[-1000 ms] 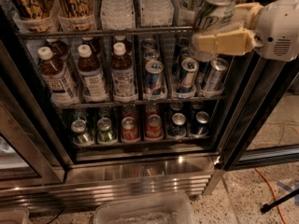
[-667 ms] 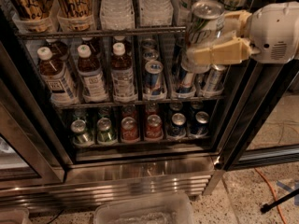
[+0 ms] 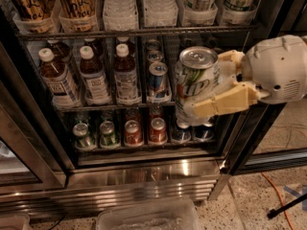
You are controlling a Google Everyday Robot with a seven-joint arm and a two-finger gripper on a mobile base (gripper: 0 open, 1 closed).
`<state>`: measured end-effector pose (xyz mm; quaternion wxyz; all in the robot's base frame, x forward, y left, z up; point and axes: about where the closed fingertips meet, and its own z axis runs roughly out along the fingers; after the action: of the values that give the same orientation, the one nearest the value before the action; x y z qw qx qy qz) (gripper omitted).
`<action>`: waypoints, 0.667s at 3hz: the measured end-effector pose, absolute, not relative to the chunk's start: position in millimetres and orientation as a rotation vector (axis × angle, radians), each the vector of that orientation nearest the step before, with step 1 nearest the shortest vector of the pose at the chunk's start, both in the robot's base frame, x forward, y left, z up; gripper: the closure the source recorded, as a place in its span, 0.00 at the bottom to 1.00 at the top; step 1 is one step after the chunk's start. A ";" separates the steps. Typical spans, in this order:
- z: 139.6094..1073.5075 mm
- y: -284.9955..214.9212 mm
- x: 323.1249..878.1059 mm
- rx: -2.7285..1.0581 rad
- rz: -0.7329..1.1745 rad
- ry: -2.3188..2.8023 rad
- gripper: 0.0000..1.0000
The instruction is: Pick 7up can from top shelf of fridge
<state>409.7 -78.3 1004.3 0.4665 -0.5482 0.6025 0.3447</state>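
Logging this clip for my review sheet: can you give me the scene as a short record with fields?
Gripper: beige two-finger gripper, right of centre, in front of the fridge with ribbed steel base
Grip: shut on the pale silver 7up can with green lettering
Can: roughly upright, below the grey wire top shelf, level with the middle rack
Floor: clear plastic bin below the fridge front

gripper was at 3 o'clock | brown bottles with white caps stood at 9 o'clock | blue cans stood in the middle | small green cans and red cans sat at 7 o'clock | clear tub lay at 6 o'clock | orange cord lay at 5 o'clock
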 end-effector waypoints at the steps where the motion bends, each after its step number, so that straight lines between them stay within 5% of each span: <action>1: 1005.6 -77.5 410.3 -1.348 0.844 1.476 1.00; 2: 990.3 -45.0 399.7 -1.461 0.937 1.434 1.00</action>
<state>399.7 -45.0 990.3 0.4305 -0.5856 0.5750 0.3757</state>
